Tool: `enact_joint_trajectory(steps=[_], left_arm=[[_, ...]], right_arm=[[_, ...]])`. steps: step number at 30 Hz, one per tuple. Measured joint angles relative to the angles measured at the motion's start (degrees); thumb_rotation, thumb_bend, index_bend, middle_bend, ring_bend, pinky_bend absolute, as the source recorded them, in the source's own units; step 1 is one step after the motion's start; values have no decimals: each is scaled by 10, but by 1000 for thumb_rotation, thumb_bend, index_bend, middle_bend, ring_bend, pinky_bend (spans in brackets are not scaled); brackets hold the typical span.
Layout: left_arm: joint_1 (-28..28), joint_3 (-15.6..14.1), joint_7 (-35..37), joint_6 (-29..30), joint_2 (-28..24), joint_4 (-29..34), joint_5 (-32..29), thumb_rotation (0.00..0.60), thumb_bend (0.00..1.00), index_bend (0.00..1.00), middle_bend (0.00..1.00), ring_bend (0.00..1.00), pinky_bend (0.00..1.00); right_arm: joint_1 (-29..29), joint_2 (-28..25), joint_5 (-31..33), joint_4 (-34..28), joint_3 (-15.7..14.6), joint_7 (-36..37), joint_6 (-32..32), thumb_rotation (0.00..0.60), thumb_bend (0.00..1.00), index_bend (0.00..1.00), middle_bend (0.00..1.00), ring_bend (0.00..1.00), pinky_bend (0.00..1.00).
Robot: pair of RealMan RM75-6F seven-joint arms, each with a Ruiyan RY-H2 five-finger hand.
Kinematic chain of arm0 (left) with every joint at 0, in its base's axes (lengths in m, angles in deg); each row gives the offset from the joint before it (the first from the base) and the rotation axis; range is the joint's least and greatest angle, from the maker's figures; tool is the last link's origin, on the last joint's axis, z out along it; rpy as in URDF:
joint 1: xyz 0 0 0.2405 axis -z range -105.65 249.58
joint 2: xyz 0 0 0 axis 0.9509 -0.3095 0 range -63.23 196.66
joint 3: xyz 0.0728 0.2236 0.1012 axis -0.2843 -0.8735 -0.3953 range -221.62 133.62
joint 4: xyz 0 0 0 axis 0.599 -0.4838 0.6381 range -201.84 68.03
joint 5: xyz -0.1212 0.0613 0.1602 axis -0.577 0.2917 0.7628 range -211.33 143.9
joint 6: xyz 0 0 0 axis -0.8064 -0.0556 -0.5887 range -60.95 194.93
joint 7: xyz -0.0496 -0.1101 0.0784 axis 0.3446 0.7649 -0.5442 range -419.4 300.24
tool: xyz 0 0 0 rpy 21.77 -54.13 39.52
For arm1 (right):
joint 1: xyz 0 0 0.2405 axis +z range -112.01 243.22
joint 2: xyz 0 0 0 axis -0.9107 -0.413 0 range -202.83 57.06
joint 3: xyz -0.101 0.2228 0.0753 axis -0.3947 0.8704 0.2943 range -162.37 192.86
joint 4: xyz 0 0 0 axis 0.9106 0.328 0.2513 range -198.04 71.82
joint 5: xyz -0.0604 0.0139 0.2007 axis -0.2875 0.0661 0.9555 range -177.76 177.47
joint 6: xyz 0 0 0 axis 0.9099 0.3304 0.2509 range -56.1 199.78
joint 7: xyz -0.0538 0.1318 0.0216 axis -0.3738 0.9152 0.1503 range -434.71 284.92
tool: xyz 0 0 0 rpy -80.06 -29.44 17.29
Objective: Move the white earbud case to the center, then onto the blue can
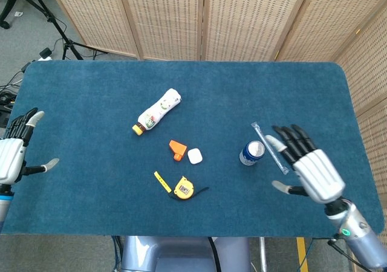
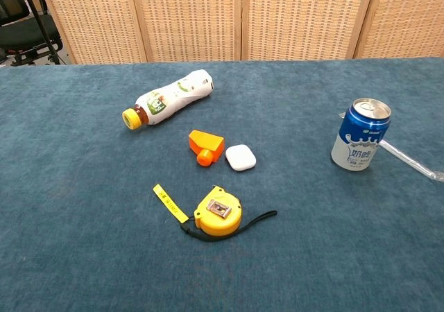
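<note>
**Case at centre, lift to the can pending**

Woven screens back a blue-carpeted worktop [image 1: 91, 90]. On it the white earbud case [image 2: 241, 157] lies near the middle, touching or just beside an orange piece [image 2: 205, 145], well apart from the blue can [image 2: 361, 134]. The right robot hand [image 1: 311, 166] hovers near the can, fingers spread and empty; the left robot hand [image 1: 13, 154] is released at the worktop's edge.

The case is likely slippery and low: pinch its sides from above, lift clear, and set it flat on the can's narrow top without nudging it.

Count: one case, one can, one bottle [image 1: 158, 110], one tape measure [image 2: 218, 213], one wrapped straw [image 1: 269, 147], one orange piece.
</note>
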State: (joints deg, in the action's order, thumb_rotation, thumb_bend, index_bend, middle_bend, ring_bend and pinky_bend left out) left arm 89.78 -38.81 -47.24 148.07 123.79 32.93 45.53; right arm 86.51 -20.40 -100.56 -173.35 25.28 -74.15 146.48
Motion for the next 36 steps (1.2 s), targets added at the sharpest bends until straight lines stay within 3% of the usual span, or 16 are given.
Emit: enact_joint_trajectory(steps=[6, 11, 18, 24, 36], left_arm=[[-8, 1, 24, -2, -10, -5, 9, 600, 155, 0, 0, 0, 0], [-9, 5, 43, -13, -15, -13, 10, 600, 155, 0, 0, 0, 0], [-11, 8, 61, -24, -20, -17, 12, 600, 154, 0, 0, 0, 0], [-11, 11, 82, -37, -27, -24, 11, 600, 153, 0, 0, 0, 0], [-10, 16, 88, -50, -29, -26, 10, 600, 152, 0, 0, 0, 0]], right_arm=[[108, 0, 118, -72, 40, -77, -168, 600, 0, 2, 0, 0, 0], [201, 65, 261, -62, 62, -194, -229, 600, 0, 17, 0, 0, 28], [307, 212, 473, 30, 61, -345, -242, 600, 0, 23, 11, 0, 47], [363, 304, 595, 128, 44, -391, -241, 600, 0, 32, 50, 0, 48], [405, 387, 665, 221, 13, -423, -230, 600, 0, 179, 172, 1, 47]])
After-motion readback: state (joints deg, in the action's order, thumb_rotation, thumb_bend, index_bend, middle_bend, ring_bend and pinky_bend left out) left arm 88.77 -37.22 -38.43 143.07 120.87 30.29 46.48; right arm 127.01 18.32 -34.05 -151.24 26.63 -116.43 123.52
